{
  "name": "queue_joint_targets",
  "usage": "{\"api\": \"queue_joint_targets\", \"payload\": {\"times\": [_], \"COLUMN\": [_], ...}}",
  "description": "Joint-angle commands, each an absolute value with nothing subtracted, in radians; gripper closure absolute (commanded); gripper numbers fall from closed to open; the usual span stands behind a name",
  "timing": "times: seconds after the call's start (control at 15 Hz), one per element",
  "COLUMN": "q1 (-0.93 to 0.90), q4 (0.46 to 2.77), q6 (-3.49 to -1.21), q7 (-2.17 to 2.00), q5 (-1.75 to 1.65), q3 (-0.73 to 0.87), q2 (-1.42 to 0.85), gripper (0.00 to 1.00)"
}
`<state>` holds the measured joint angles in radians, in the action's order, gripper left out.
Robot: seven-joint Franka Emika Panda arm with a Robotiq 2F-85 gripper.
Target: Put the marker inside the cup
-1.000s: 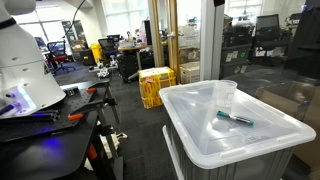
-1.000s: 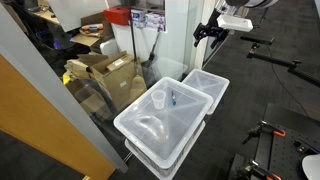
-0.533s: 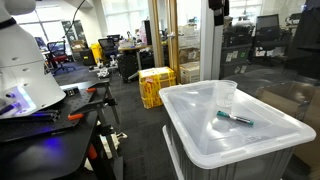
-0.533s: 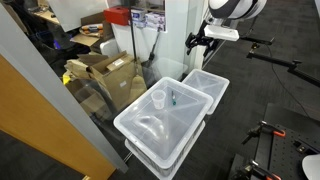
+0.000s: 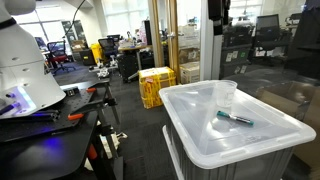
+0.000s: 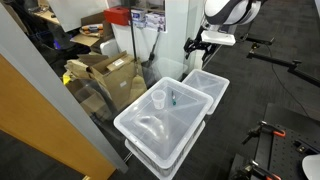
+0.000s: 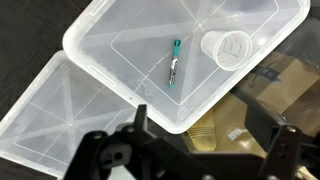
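The gripper (image 7: 192, 148) is hanging high in the air, jaws spread wide and holding nothing. In the wrist view its dark fingers (image 7: 105, 150) are framing the bottom edge, far apart.

Well below the gripper, the marker (image 7: 175, 63) is lying flat on the lid (image 7: 120, 45) of a translucent white bin (image 5: 185, 155). The marker is a thin, short stick, dark with teal-green on it. In the wrist view it is showing above the gap between the fingers, a little off centre, and touching nothing but the lid.

Just beside the marker, apart from it, the cup (image 7: 226, 46) is standing upright on the same lid. It is clear and slightly tapered, its open mouth facing up. A second lid (image 7: 55, 100) is sitting next to the first.
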<state>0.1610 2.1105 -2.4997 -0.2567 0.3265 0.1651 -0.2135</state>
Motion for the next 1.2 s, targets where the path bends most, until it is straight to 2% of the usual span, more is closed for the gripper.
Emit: {"api": "queue_joint_targets", "payload": {"times": [0.0,0.53,1.13], "q1": [0.168,0.183,0.188], "q4": [2.12,2.09,1.974], "q6": [-2.52,-2.565,-2.588], "q7": [-0.256,-0.238,-0.277], "q5": [0.334,0.43,0.468], "q3": [0.162,0.145,0.135], "q2": [-0.202,-0.263,-0.432], "gripper": [0.0,0.0,0.0]}}
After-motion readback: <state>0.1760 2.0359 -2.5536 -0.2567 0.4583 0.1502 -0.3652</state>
